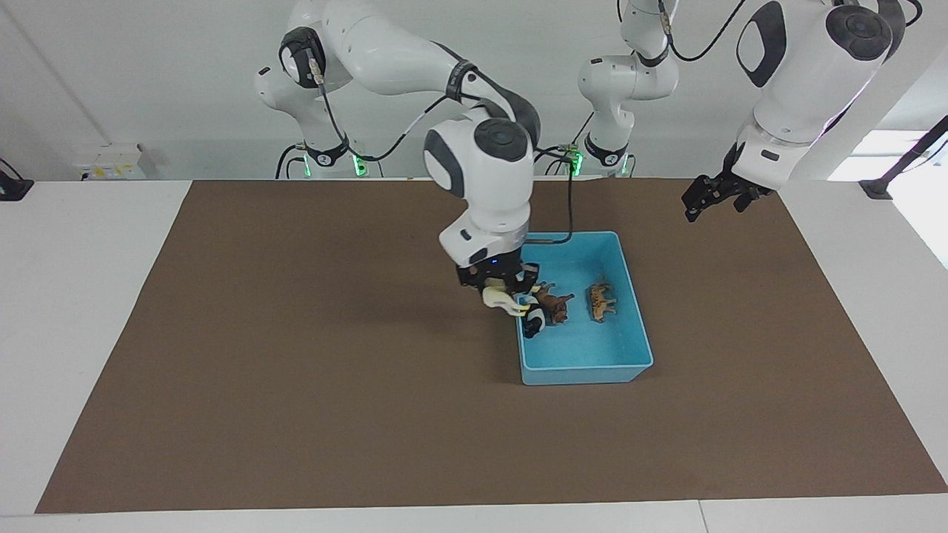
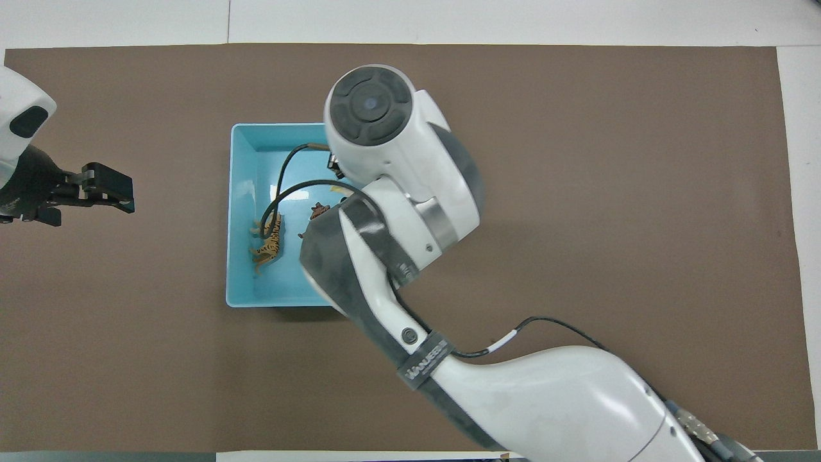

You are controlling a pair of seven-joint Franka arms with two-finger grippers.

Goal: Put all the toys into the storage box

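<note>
The right gripper [image 1: 498, 285] grips the cream animal [image 1: 503, 300] over the storage box [image 1: 585, 374] rim, its 9 o'clock wall in the facing view; the panda [image 1: 535, 320], lion [image 1: 554, 303] and tiger [image 1: 601, 300] lie inside. The left gripper [image 1: 703, 200] waits, fingers apart.

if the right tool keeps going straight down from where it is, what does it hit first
Probably the wall of the storage box at the right arm's end, or the panda just inside it. The right tool points down holding the cream animal, which would touch first. Depth is hard to judge.

Bright, even overhead light; soft shadows under the arms; sharp focus.
</note>
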